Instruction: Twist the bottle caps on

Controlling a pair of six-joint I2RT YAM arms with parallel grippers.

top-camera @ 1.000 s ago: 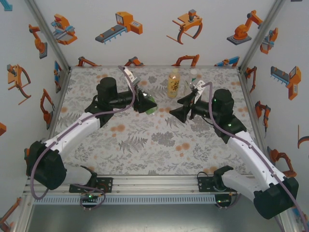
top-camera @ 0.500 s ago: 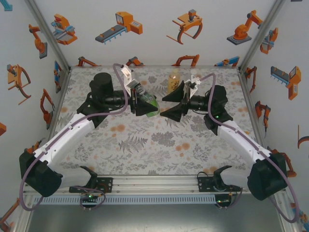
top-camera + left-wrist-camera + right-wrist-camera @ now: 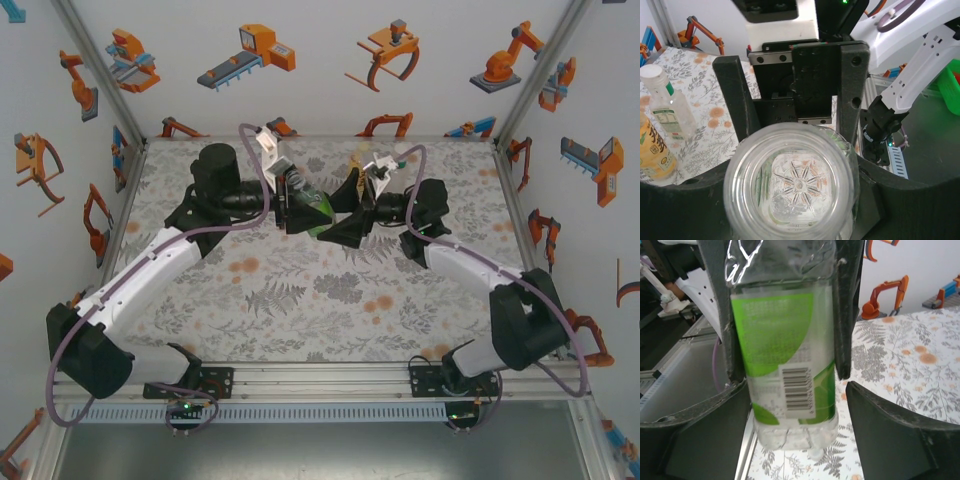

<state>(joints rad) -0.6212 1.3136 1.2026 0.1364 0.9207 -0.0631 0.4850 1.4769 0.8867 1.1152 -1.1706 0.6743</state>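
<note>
Hovering over floral table (image 3: 300,310), left hand (image 3: 303,212) grasping green bottle (image 3: 782,350), right hand (image 3: 795,432) released.

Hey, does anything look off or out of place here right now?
Only the green-labelled bottle: the left gripper holds it mouth up and somewhat tilted in the air above the table. Nothing looks spilled or broken.

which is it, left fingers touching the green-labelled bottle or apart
Touching. The right wrist view shows both left fingers pressed flat against the sides of the bottle, with no gap.
</note>
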